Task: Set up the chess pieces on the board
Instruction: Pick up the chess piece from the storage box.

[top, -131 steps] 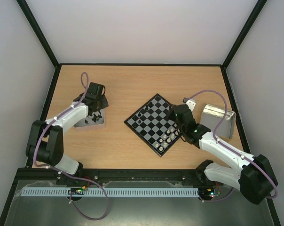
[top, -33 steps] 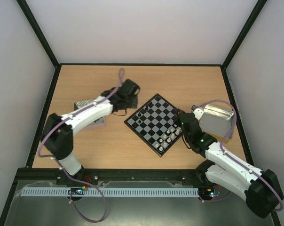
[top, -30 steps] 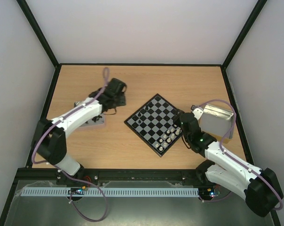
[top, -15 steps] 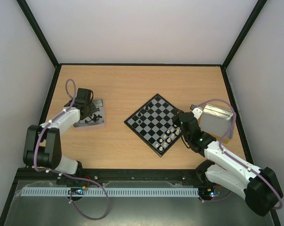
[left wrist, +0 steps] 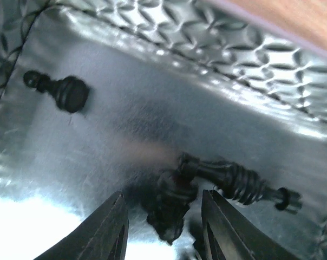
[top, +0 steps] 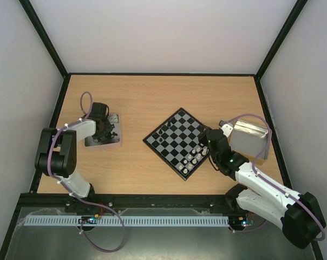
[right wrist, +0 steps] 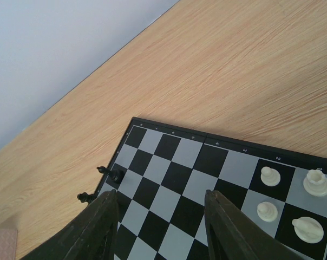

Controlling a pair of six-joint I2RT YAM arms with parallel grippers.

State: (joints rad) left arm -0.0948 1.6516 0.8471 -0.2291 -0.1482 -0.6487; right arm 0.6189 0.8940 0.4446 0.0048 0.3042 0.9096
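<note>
1. Closest to us, the white pieces [top: 193, 157] stand upright along the near-right edge of the board [top: 177, 138]. They look largely placed.
2. Just beside them, the right gripper [right wrist: 159, 196] hovers over the board's right side. Its jaws are released with nothing between them, and it has barely shifted over the last second.
3. The board sits turned like a diamond in the middle of the table, with most of its squares bare.
4. At its far-left edge we see only a few black pieces [right wrist: 115, 174], at least two, so that side is far from filled.
5. The real change is on the left. A second ago the left gripper [left wrist: 163, 195] was stretched out by the board's far-left corner. It has now swung back and dropped into the left tray [top: 104, 145].
6. Its fingers are parted around a dark chessman [left wrist: 169, 211], and a gap shows on one side, so we judge it is not yet gripped.
7. A long ribbed piece [left wrist: 242, 184] lies on its side touching that chessman, and a pawn [left wrist: 60, 92] lies well apart.
8. We take this as the start of the next pickup. The risk is that the touching neighbour gets dragged or pinched along with it.
9. Farthest right, the right tray [top: 250, 138] sits beyond the right arm.
</note>
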